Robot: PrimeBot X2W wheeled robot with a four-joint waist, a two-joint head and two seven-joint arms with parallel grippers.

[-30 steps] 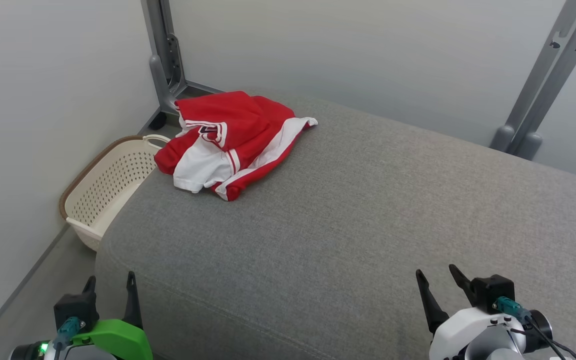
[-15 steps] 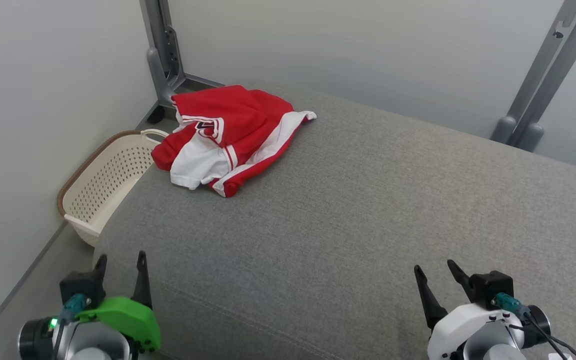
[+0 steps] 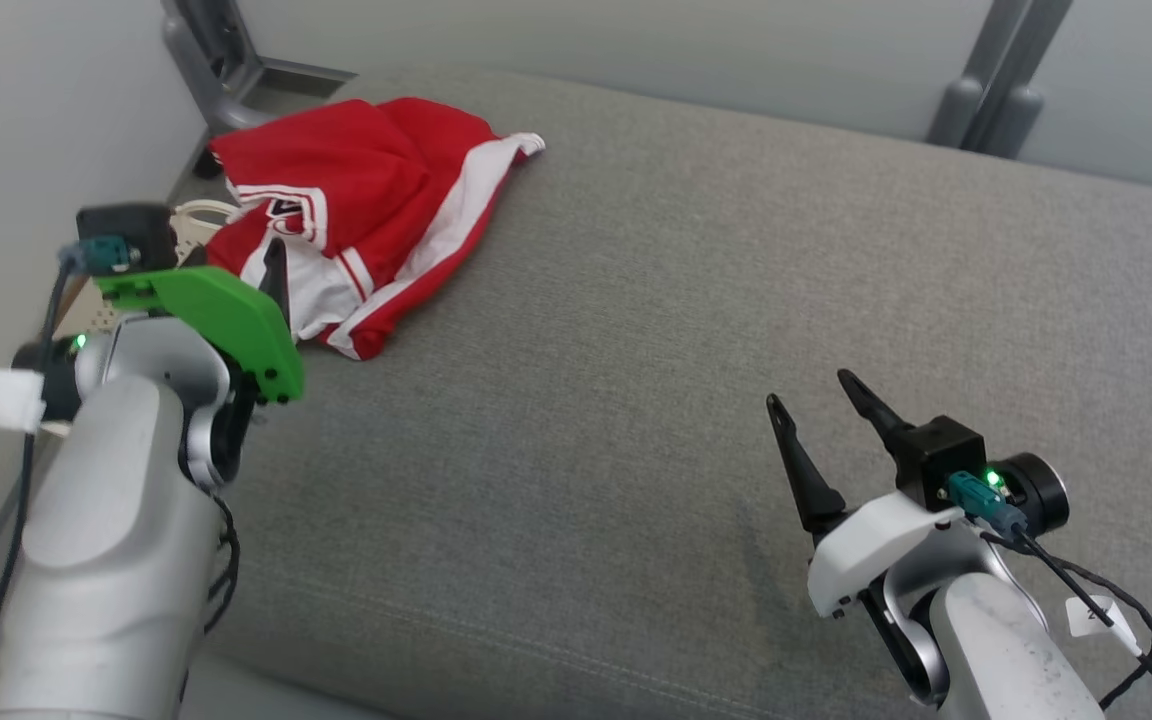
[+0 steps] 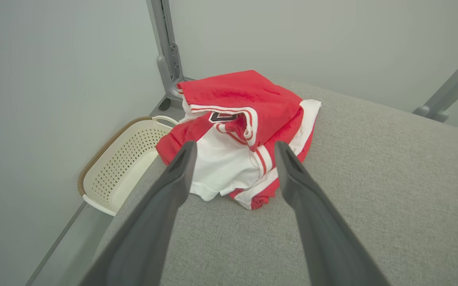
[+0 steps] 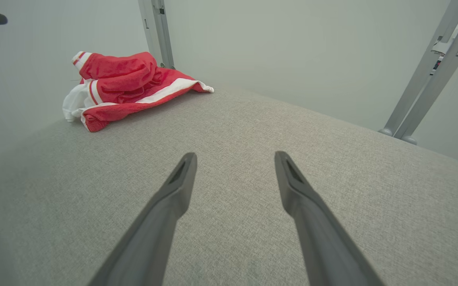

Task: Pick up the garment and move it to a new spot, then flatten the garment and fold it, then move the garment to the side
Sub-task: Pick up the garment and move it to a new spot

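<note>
"Where's the garment?"

"The red-and-white garment [image 3: 356,190] lies bunched up at the far left corner of the grey fabric surface [image 3: 656,330], right at its edge. A cream basket [image 4: 119,171] sits on the floor below that edge."

"Has either arm got hold of it?"

"No. The left gripper [image 4: 233,149] hangs just short of it, fingers spread wide and aimed at the white panel, with nothing between them. The right gripper [image 3: 810,389] is well apart, over bare cloth at the near right, and it is spread wide and empty too."
</note>
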